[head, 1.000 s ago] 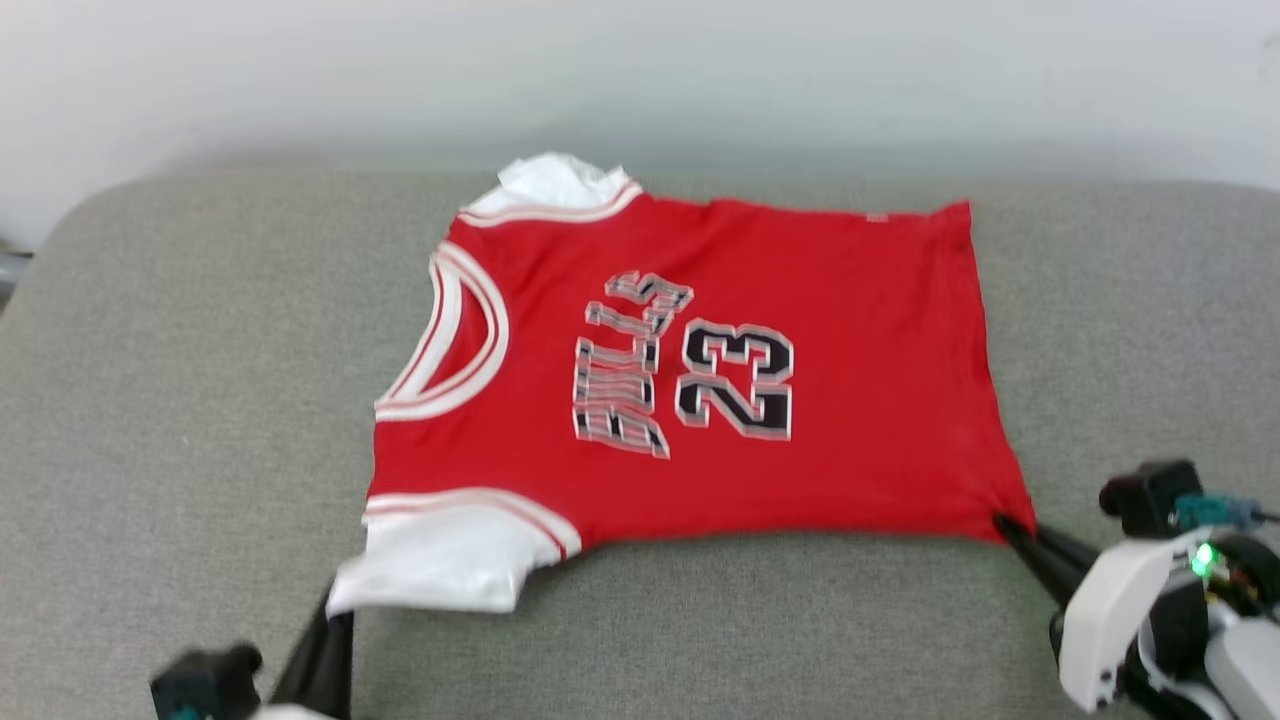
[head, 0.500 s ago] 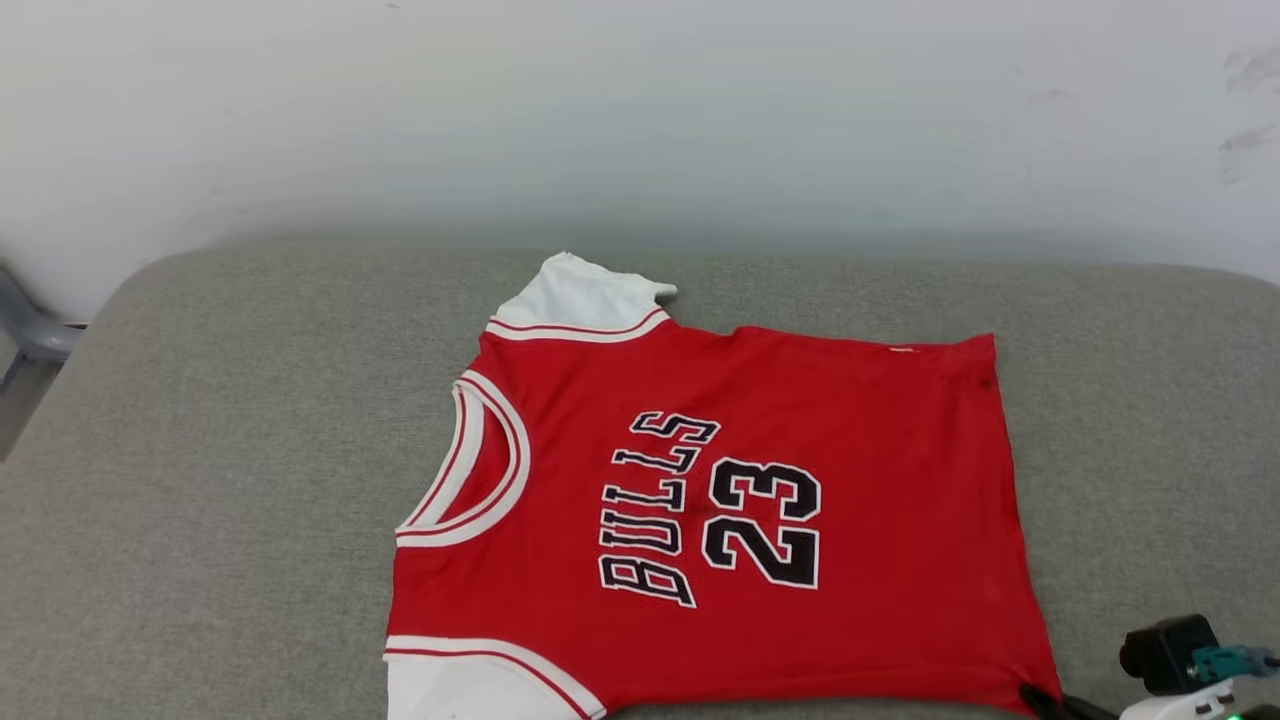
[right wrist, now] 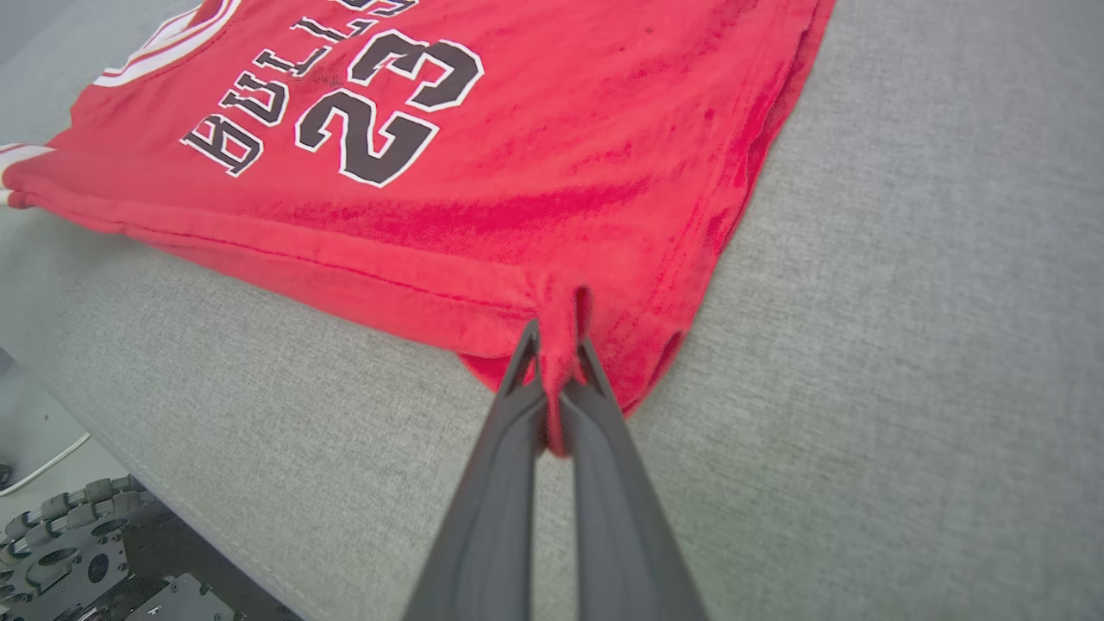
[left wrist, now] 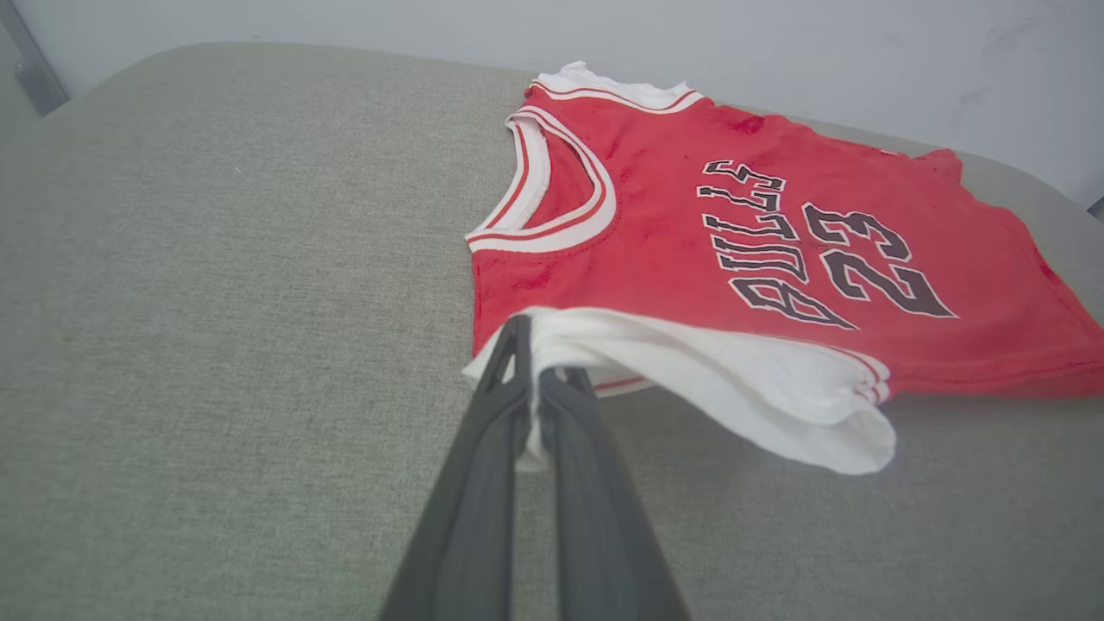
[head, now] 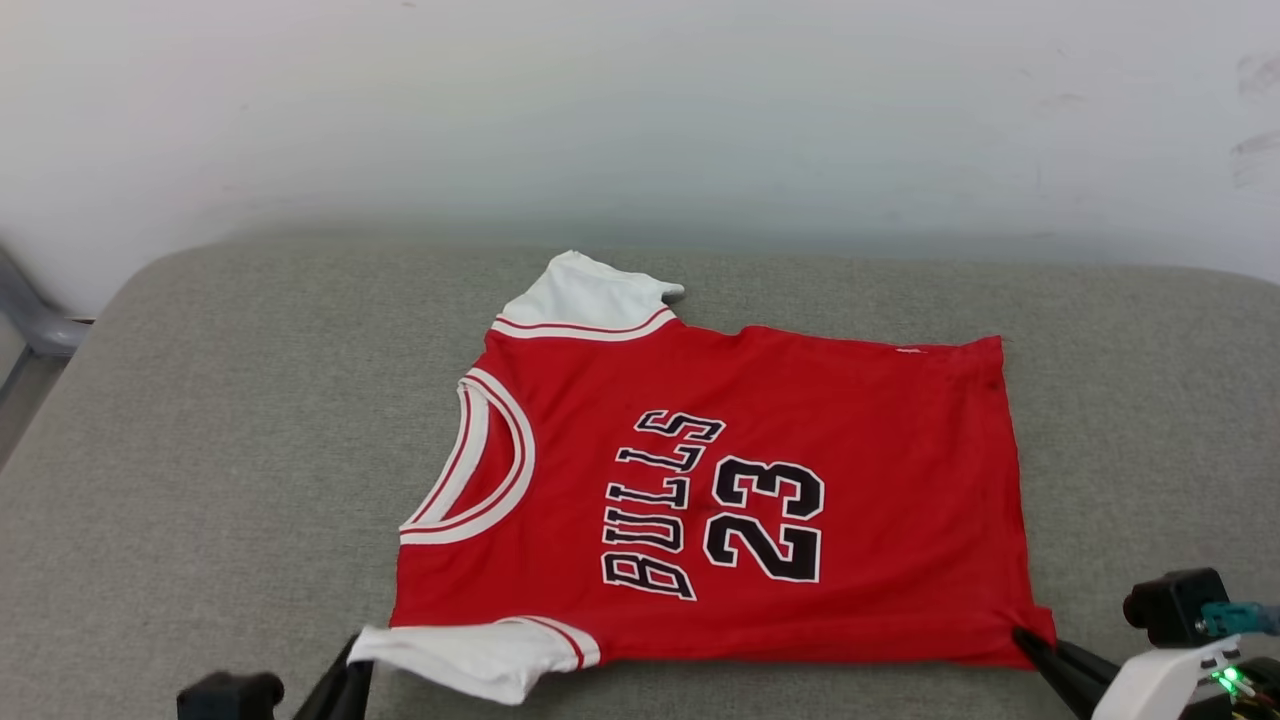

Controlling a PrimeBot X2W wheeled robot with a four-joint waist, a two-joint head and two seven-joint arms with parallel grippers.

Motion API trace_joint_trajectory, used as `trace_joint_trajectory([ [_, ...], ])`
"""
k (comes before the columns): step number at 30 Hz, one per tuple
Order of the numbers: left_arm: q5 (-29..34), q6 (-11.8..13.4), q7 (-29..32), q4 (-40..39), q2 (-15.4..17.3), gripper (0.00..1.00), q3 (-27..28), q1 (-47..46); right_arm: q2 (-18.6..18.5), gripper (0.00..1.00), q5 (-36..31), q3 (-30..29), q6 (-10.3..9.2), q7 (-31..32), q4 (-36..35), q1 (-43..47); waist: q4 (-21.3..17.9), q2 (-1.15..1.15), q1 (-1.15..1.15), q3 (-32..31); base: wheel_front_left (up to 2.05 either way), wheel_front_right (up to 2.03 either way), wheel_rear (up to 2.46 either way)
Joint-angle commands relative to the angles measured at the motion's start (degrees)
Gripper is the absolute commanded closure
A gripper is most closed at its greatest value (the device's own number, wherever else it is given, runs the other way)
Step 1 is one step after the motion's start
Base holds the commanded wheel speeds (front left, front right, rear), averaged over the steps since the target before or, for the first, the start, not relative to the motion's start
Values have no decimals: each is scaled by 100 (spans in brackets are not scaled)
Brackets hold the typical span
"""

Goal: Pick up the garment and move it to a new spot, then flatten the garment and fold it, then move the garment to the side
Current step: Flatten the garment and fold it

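Observation:
The garment (head: 740,480), a red jersey with white sleeves, black white-outlined letters and the number 23, lies spread face up on the grey cushion (head: 200,450), collar to the left. My left gripper (head: 350,660) is shut on the near white sleeve (left wrist: 690,379), lifted a little off the cushion. My right gripper (head: 1025,640) is shut on the near hem corner (right wrist: 561,345) of the garment (right wrist: 483,155). In the left wrist view the left gripper (left wrist: 539,371) pinches the sleeve's edge. In the right wrist view the right gripper (right wrist: 556,345) pinches bunched red cloth.
A pale wall (head: 640,110) rises behind the cushion. A grey frame part (head: 35,320) shows at the far left. The cushion's near edge (right wrist: 172,509) drops to the robot's base with its dark wheels (right wrist: 69,552).
The head camera has tilted up, so the whole picture shifted. Since half a second ago both grippers have shifted the near edge slightly, and the near white sleeve now hangs folded from the left gripper.

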Motion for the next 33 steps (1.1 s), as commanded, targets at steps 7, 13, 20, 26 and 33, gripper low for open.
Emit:
trace_joint_trajectory([
  [7, 143, -374, 384, 183, 302, 100, -39, -1072, 157, 100, -18, -131, -6, 71, -101, -458, -210, 0, 0, 271, 0, 0, 0],
  [13, 124, -718, 694, 546, 329, 100, -106, -2082, 209, 100, 23, -207, -6, 80, -3, -829, -329, 0, 0, 633, 0, 0, 0],
  [20, 180, -1041, 918, 1230, 242, 100, -223, -3120, 280, 100, 91, -226, -6, 141, 203, -1340, -437, 0, 0, 1207, 0, 0, 0],
  [26, 201, -1264, 925, 1940, 134, 100, -280, -3829, 348, 100, 92, -143, -6, 80, 445, -1781, -519, 0, 0, 1694, 0, 0, 0],
  [33, 248, -1462, 895, 2917, 2, 100, -415, -4398, 381, 100, 43, 73, -6, 86, 637, -2133, -553, 0, 0, 2058, 0, 0, 0],
])
